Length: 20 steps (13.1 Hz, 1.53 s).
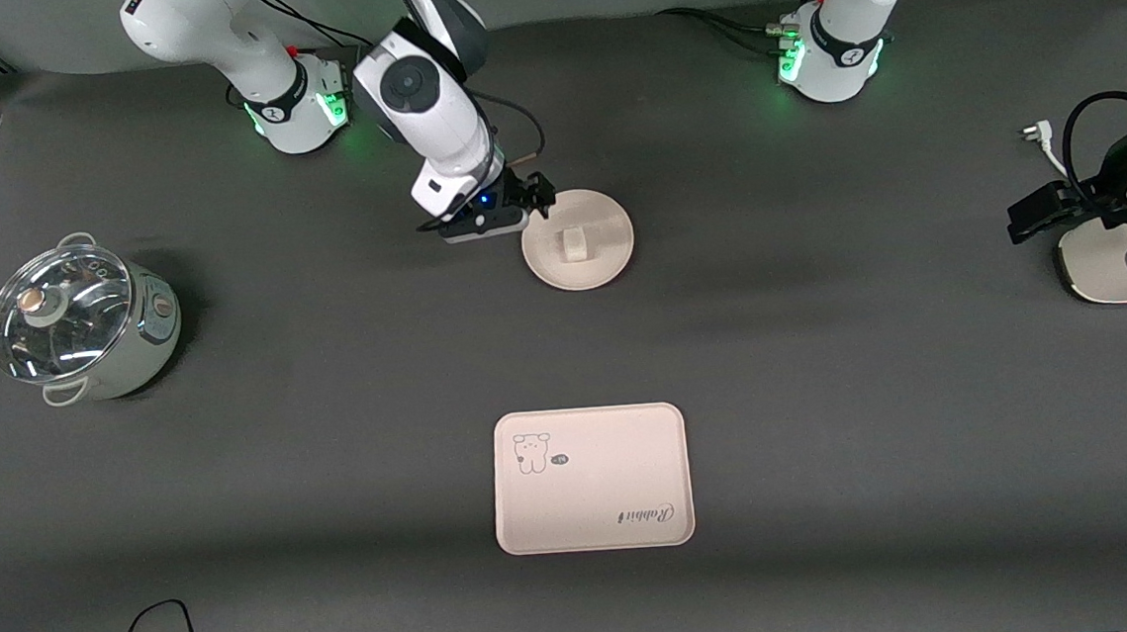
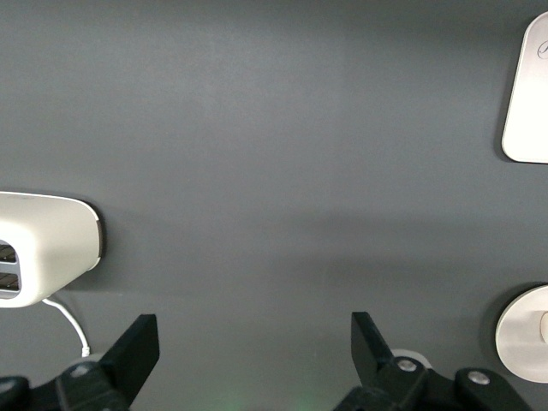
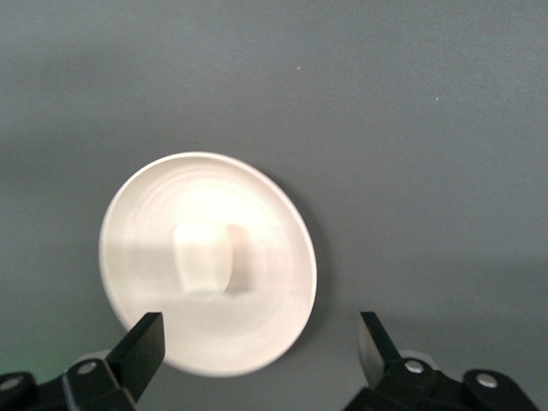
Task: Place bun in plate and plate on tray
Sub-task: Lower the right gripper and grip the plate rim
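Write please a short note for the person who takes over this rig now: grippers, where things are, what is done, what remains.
Right gripper: open, empty, over the rim of the round cream plate.
Left gripper: open, empty, waiting over the cream toaster at the left arm's end of the table.
Small off-white bun: already in the plate.
Cream-pink rectangular tray: bare, nearer the front camera than the plate.
Left: grasp the plate and set it on the tray.

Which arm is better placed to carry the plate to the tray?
Right. The right gripper, jaws open, hangs at the rim of the plate holding the bun. The left gripper waits over the toaster.
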Each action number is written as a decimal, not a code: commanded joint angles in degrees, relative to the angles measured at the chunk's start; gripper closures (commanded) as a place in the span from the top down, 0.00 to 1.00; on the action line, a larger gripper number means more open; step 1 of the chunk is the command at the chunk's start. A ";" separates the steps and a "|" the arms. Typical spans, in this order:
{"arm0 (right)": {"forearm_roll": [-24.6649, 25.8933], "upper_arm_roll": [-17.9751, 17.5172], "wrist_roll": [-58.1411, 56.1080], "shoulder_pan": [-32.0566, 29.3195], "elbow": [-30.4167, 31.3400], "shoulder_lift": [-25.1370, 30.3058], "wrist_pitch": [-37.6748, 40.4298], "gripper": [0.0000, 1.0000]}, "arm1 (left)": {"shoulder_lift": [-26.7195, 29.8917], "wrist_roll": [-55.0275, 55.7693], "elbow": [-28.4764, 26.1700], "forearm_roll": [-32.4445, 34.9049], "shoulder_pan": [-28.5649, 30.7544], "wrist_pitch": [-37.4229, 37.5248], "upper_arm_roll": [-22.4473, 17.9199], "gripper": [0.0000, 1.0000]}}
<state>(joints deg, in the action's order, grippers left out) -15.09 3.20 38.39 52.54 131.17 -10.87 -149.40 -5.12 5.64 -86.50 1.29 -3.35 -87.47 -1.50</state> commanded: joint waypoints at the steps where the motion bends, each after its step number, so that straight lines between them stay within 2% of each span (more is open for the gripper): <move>1: -1.43 0.23 -0.78 1.86 2.16 -3.87 -7.47 1.00 | 0.82 -1.07 -0.34 -0.15 -0.42 0.54 -0.61 1.00; 5: -1.52 -0.21 0.27 2.39 2.16 -10.47 -16.00 1.00 | 0.91 -2.21 0.01 -0.33 0.28 0.29 -0.79 1.00; 12: -1.79 -1.44 0.89 2.39 2.16 -13.56 -19.09 1.00 | 0.99 -5.11 1.50 -0.41 0.10 0.73 -0.61 1.00; 13: -1.87 -1.44 0.89 2.31 2.16 -13.47 -19.00 0.89 | 0.99 -5.20 1.51 -0.50 0.10 0.64 -0.61 1.00; 15: -2.13 -1.44 0.89 2.31 2.07 -13.47 -19.00 0.50 | 0.91 -5.11 1.51 -0.41 -0.16 0.81 -0.61 1.00; 18: -2.14 -1.44 0.98 2.31 2.07 -12.95 -18.48 0.23 | 0.91 -5.20 1.85 -0.41 -0.42 0.73 -0.53 1.00; 20: -2.14 -1.44 0.89 2.22 2.07 -12.77 -18.39 0.11 | 0.91 -5.20 1.95 -0.41 -0.51 0.64 -0.53 1.00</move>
<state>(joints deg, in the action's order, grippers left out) -15.73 1.75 38.78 54.23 133.49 -23.98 -167.52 -4.68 1.30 -85.28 1.21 -3.33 -87.48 -1.75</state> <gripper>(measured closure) 0.775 0.000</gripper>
